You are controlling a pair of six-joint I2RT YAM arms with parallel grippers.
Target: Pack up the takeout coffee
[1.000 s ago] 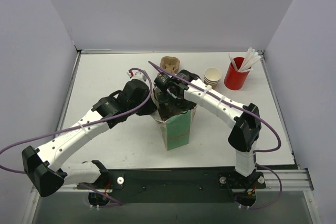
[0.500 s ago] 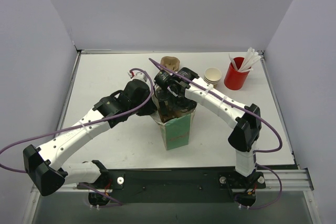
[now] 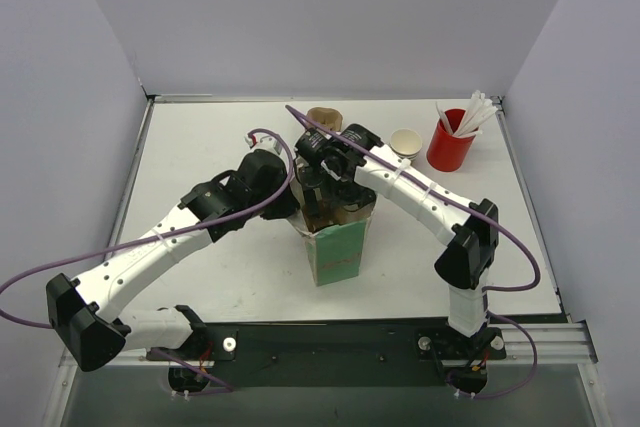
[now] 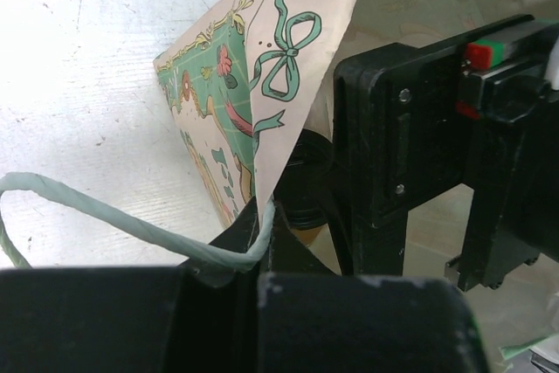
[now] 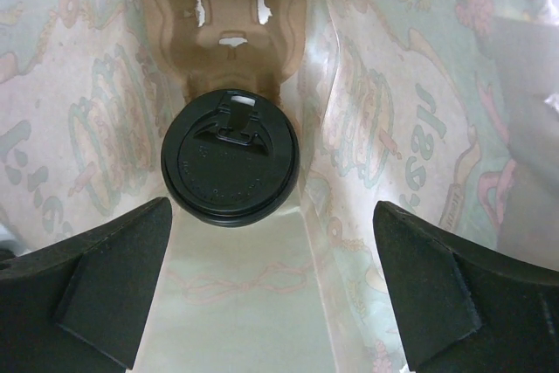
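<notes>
Left gripper (image 4: 262, 238): low in the left wrist view, closed on the rim of the paper bag (image 3: 338, 247) next to its pale green cord handle (image 4: 105, 216), holding the mouth apart.
Paper bag: lower centre of the overhead view, upright on the table (image 3: 200, 147), green printed wall toward the arm bases.
Right gripper (image 5: 275, 242): at the bag's mouth, jaws spread wide and holding nothing; one dark finger in each lower corner of its own view.
Takeout coffee (image 5: 231, 163): down inside the bag, upright, black lid on, clear of both fingers.
Brown pulp carrier (image 5: 223, 15): upper centre of the right wrist view, just beyond the lid; whether the cup sits in it cannot be told.
Stack of tan cups (image 3: 405, 144) and red cup (image 3: 450, 144): upper right of the overhead view, well apart from the bag.
Progress: the cup appears delivered and let go. Likely left to do is lifting the right arm clear and releasing the rim.
</notes>
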